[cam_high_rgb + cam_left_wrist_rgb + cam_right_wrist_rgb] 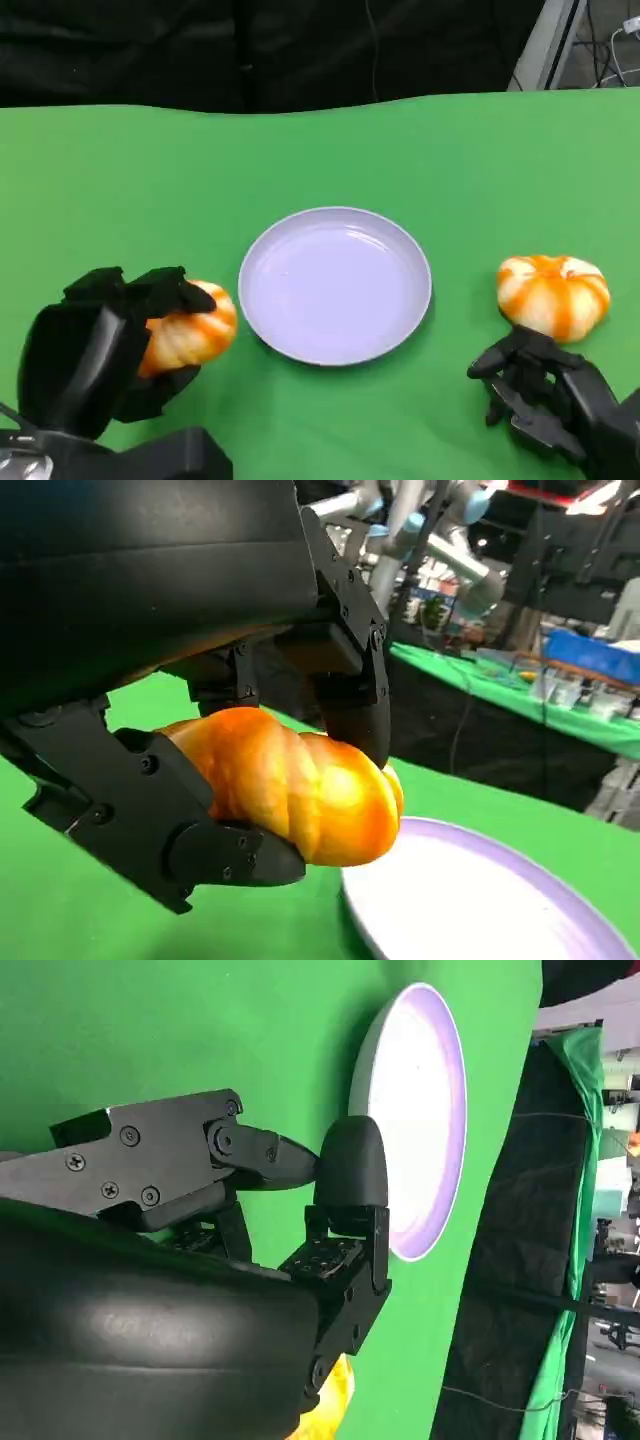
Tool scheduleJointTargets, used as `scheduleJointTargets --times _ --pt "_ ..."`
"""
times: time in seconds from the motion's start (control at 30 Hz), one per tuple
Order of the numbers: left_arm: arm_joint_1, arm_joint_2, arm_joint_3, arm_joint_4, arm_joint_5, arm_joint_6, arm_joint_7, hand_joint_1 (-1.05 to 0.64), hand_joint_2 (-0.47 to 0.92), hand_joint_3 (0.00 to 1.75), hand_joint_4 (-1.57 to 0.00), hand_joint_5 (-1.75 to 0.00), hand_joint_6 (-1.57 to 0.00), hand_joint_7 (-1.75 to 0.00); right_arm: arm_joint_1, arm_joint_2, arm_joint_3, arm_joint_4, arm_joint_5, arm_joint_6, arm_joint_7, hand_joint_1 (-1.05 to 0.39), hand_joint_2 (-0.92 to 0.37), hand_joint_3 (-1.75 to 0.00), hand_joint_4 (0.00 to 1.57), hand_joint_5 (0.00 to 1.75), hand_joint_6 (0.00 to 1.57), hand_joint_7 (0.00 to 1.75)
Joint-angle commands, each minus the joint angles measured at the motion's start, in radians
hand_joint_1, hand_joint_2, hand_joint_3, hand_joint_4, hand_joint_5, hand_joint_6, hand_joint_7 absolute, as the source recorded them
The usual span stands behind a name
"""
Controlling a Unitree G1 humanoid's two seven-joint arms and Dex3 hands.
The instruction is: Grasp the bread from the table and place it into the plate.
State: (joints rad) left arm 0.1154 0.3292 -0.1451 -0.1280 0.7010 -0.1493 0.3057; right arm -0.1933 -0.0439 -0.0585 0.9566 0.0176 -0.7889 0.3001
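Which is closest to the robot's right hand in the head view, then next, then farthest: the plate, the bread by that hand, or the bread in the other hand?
From the right hand:
1. Loose bread, just beyond it.
2. Plate, middle of table.
3. Held bread, in the left hand, far side.

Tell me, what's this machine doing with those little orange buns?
The left robot hand grips one bread roll just beside the lavender plate, which has nothing in it yet. A second bread roll lies on the green table on the plate's other side. The right robot hand sits just next to it, holding nothing, fingers closed.
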Motion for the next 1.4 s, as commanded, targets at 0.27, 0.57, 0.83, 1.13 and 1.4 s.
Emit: scheduleJointTargets --times 0.27,0.57,0.83,1.13,1.4 --pt "-0.146 -0.057 -0.029 0.185 -0.037 -0.142 0.061 -0.1 0.52 1.01 -1.01 -1.36 -1.07 -0.92 -0.01 -0.005 0.003 0.012 0.0 -0.008 -0.013 -0.26 -0.92 -0.49 0.59 1.75 0.66 1.24" --pt "-0.284 -0.102 -0.09 0.336 -0.033 -0.184 0.06 -0.1 0.58 0.94 -0.91 -1.58 -1.0 -1.07 -0.004 0.004 0.01 0.004 -0.002 -0.009 -0.023 -0.25 -0.92 -0.49 0.6 1.75 0.67 1.23" --pt "-0.385 -0.13 -0.136 0.463 -0.041 -0.212 0.06 -0.11 0.56 0.92 -0.87 -1.62 -0.93 -1.18 0.001 0.011 0.019 0.004 -0.006 -0.014 -0.034 -0.24 -0.92 -0.5 0.59 1.75 0.66 1.22" --pt "-0.512 -0.178 -0.182 0.641 -0.044 -0.231 0.065 -0.1 0.59 0.84 -0.79 -1.74 -0.89 -1.21 0.009 0.019 0.036 -0.004 -0.018 -0.016 -0.055 -0.25 -0.92 -0.49 0.6 1.74 0.66 1.23" --pt "-0.604 -0.213 -0.211 0.789 -0.049 -0.254 0.067 -0.1 0.65 0.75 -0.78 -1.75 -0.83 -1.31 0.005 0.022 0.033 -0.002 -0.011 -0.01 -0.052 -0.22 -0.92 -0.51 0.6 1.74 0.65 1.23"
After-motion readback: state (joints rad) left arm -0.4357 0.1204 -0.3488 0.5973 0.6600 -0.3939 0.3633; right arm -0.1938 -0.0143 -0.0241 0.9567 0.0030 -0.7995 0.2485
